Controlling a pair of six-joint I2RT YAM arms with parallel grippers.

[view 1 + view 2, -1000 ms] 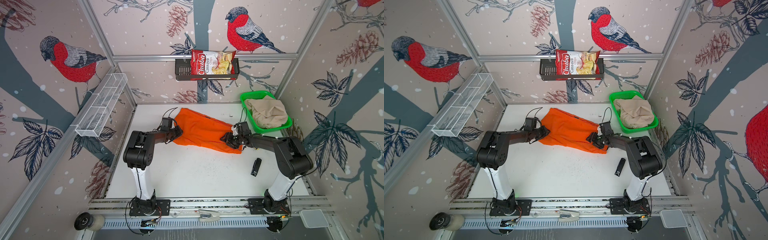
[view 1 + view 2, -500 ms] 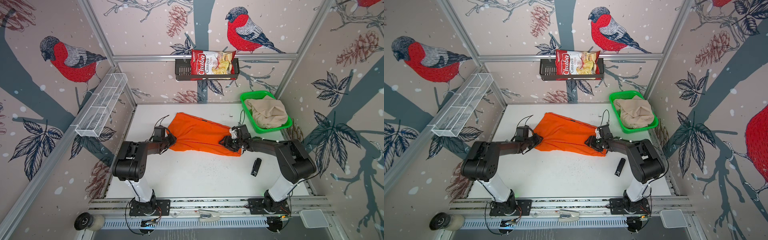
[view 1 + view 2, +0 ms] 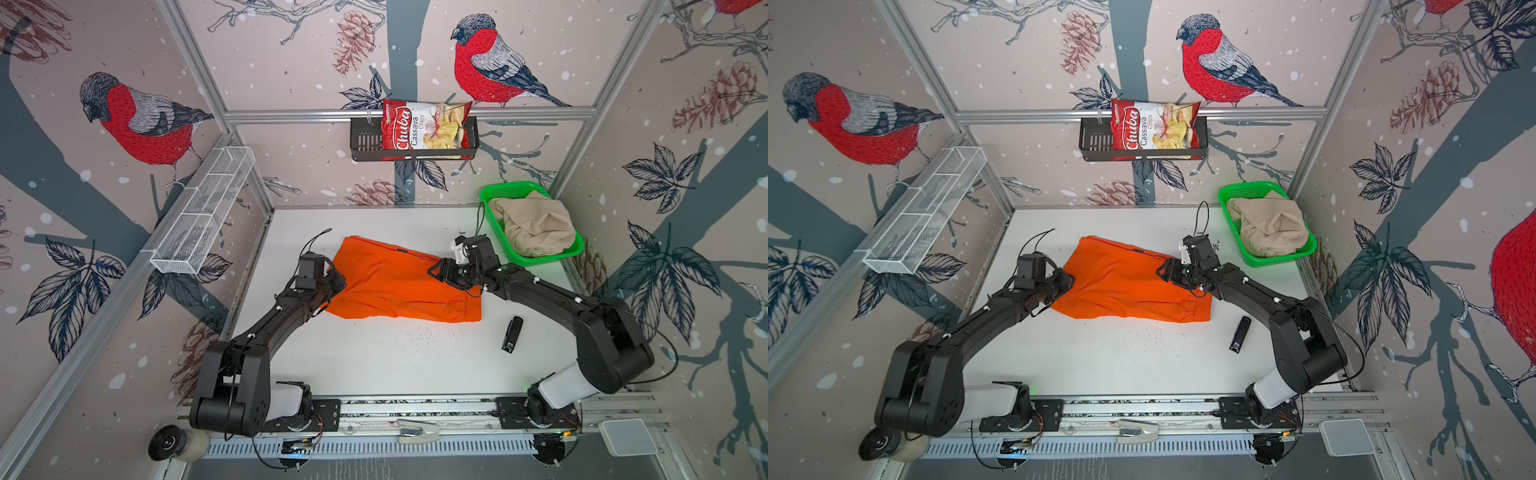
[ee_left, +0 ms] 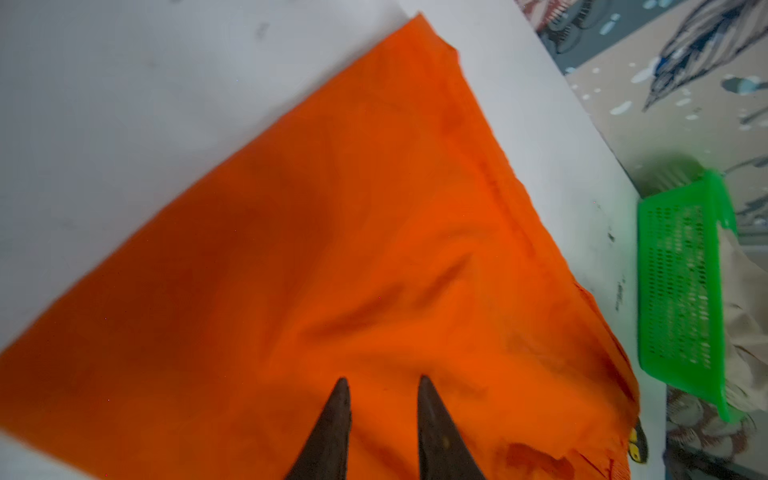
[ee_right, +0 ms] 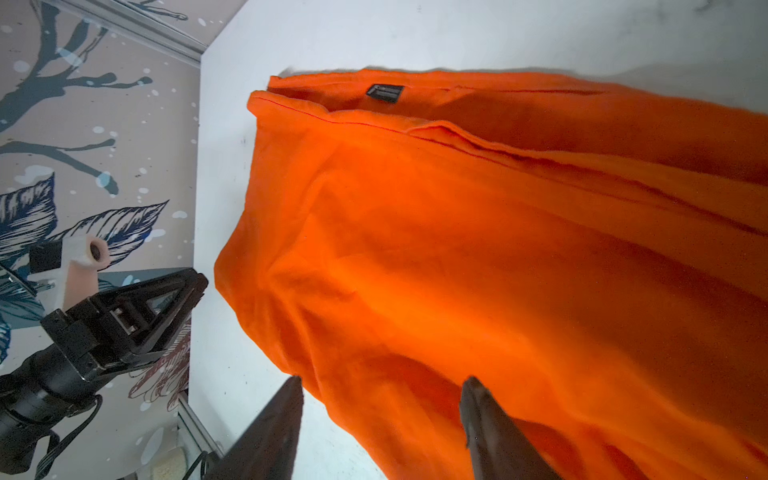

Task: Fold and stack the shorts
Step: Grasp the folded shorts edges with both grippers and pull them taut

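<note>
The left fingers (image 4: 332, 424) stand slightly apart, a narrow gap between the two dark tips, and nothing is pinched in it. In the right wrist view they (image 5: 166, 299) sit just off the cloth, with a strip of bare white showing between tip and fabric. The right fingers (image 5: 494, 436) are spread wide and hold nothing: one hangs over the cloth, its partner over bare surface, and the edge of the cloth runs between them.

The bright orange cloth shorts (image 3: 395, 286) lie flat near the middle of the white desk (image 3: 374, 365), a little toward 12 o'clock. In both top views the left fingers (image 3: 336, 277) are at the garment's 9 o'clock edge and the right fingers (image 3: 436, 269) are over its 2 o'clock part. The gathered waist points toward 4 o'clock. Layers of orange fabric overlap, with seamed edges stacked close together beside a small black fabric label (image 5: 385, 92) at the 12 o'clock border.

The plain beige cloth shorts (image 3: 536, 228) lie crumpled inside the green plastic mesh basket (image 3: 544, 259), which sits in the desk's 2 o'clock corner, well apart from the orange pair. A small black oblong object (image 3: 512, 334) lies on the desk toward 4 o'clock, near the waist end but not touching it.

On the 12 o'clock wall, a black metal rack (image 3: 365, 141) holds a red and white chips bag (image 3: 424, 129).
</note>
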